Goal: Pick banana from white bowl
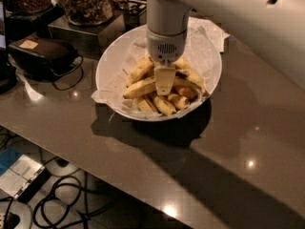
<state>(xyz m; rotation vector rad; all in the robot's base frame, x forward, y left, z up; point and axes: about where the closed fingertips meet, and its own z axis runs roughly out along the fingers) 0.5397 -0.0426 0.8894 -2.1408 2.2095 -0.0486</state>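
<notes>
Grasping step: we judge the gripper (164, 89) sits on the banana (140, 88), mid white bowl (114, 56).
Grip: we cannot tell.
Next: secure hold, lift clear of it.

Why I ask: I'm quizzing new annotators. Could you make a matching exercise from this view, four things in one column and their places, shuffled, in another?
Things
1. robot's gripper
2. large round white bowl lined with crumpled paper
3. clear jar of brownish dry food
4. black cables

Places
A. below the table's near edge, lower left
B. behind the bowl, upper left
C. down inside the bowl, over the longest pale yellow speckled banana
D. on the grey table, mid-view

Pairs: 1-C, 2-D, 3-B, 4-A
</notes>
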